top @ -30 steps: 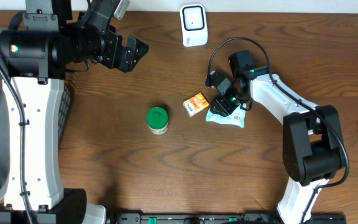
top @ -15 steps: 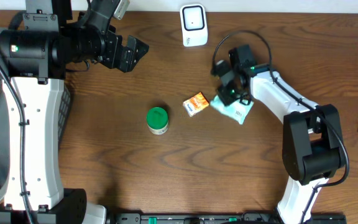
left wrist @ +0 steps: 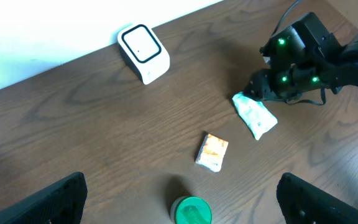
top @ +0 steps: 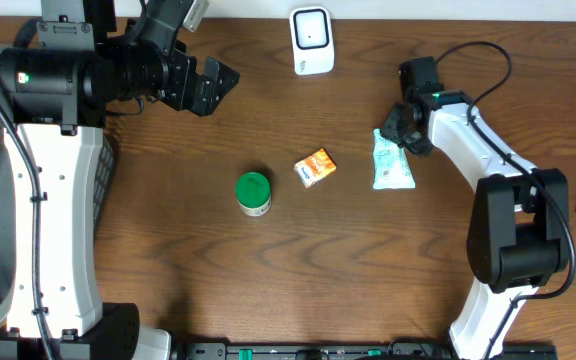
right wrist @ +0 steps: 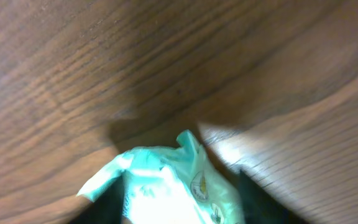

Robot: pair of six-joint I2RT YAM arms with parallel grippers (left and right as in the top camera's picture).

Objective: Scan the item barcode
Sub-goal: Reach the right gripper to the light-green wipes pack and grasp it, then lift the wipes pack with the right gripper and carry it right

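The teal pouch (top: 391, 165) lies flat on the worktop (top: 168, 280), right of the white scanner (top: 311, 40) and nearer the robot's base. The right end effector (top: 400, 132) sits at the pouch's scanner-side end, fingers either side of the crimped edge. Pinching or merely straddling? Cannot tell. It looks like light, soft, crinkly film that is likely to sag and slip, so that flat seam is the place to grip. The left end effector (left wrist: 182, 190) hangs wide apart and empty, left of the scanner.
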